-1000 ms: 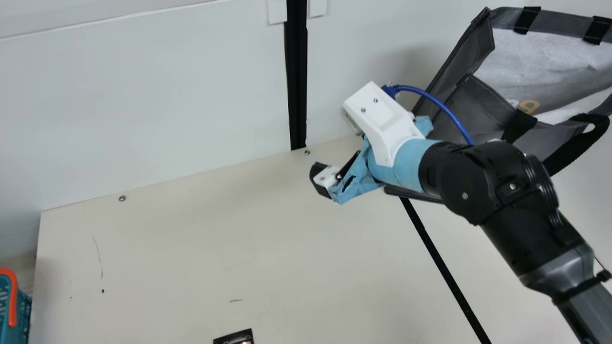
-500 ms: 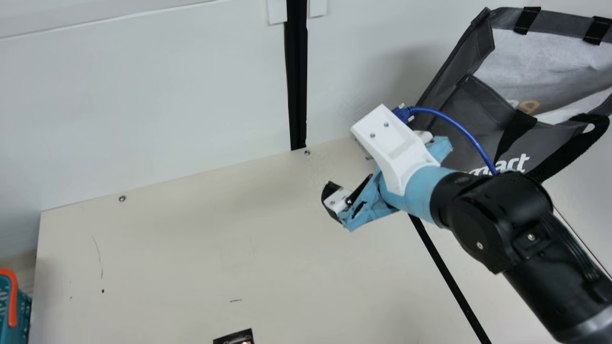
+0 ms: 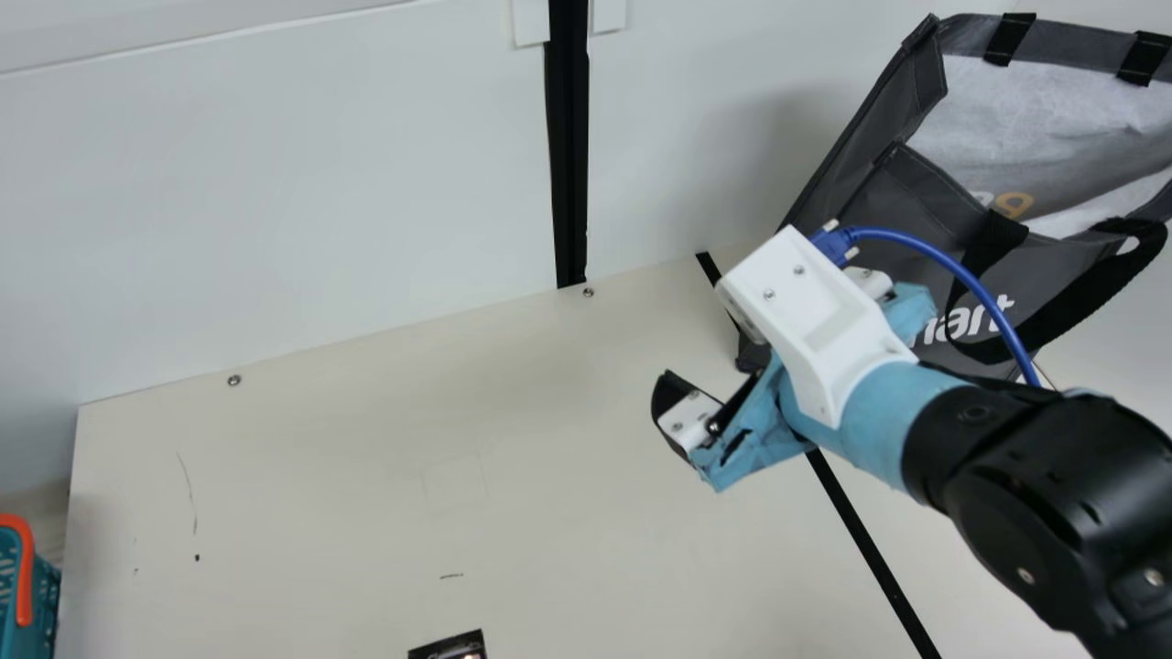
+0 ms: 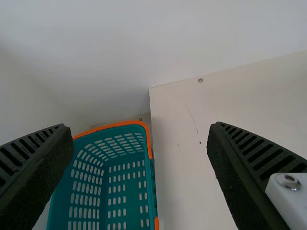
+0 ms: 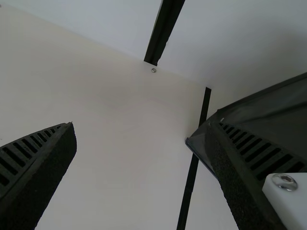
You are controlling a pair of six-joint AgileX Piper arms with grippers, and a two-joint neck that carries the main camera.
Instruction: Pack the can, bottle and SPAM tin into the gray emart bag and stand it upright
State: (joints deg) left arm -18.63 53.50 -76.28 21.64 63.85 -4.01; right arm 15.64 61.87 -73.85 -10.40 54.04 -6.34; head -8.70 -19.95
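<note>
The gray emart bag (image 3: 925, 197) stands at the right by the back wall, its mouth open on a pale lining. What lies deeper inside is hidden. Just in front of the bag's near left side is my right gripper (image 3: 694, 421), over the table and partly covering the bag. Seen in the right wrist view, that gripper (image 5: 141, 125) is open with nothing between its fingers, and the dark bag (image 5: 276, 117) lies behind one finger. The left wrist view has my left gripper (image 4: 139, 126) open and holding nothing.
A teal basket (image 3: 41, 590) with an orange rim is beyond the table's left edge; the left wrist view shows the basket (image 4: 120, 182) too. A small black printed item (image 3: 449, 648) is cut off by the main view's bottom edge. Black tape (image 3: 865, 540) crosses the table.
My right arm has moved toward the main view's lower right, uncovering more of the bag's front and the tape by the wall. The bag has stayed in place.
</note>
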